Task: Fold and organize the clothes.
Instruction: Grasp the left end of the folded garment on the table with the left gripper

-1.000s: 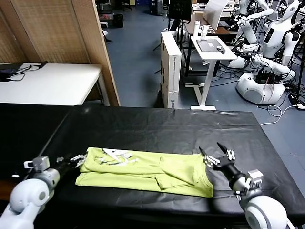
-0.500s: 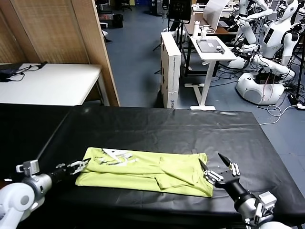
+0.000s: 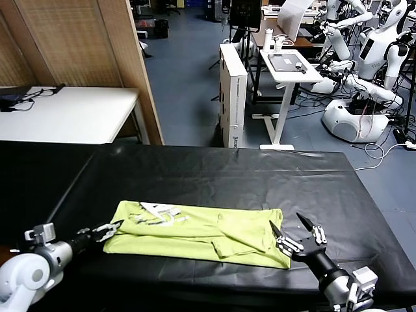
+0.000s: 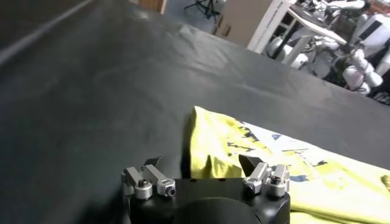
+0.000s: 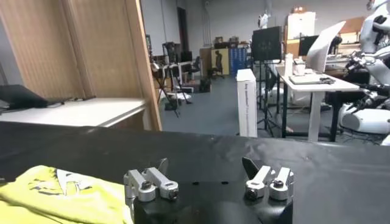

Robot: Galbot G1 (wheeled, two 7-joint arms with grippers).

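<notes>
T-shirt (image 3: 195, 234) in lime yellow-green is what I have in front of me, lying as a long, roughly folded strip on the black-covered table (image 3: 214, 175), nearer the front edge than the back. Its collar end, with the white printed label (image 3: 159, 211) showing, points toward my left side, and a sleeve is tucked over the body toward the other end. My left gripper (image 3: 107, 229) sits low just off the shirt's collar-end corner, fingers spread and holding nothing; from the left wrist camera I see the same gripper (image 4: 201, 165) with the shirt's edge (image 4: 210, 146) lying right ahead of the parted fingertips, and I cannot tell whether one tip touches the cloth. My right gripper (image 3: 292, 233) hangs at the shirt's opposite end, beside its near corner, also released and empty; in the right wrist camera its two fingers (image 5: 210, 167) stand wide apart with the shirt (image 5: 58, 192) off to one side of them. Beyond the table from the shirt I see a white desk (image 3: 65, 114), a wooden partition (image 3: 84, 45), and other white robots (image 3: 370, 58) across the room.
</notes>
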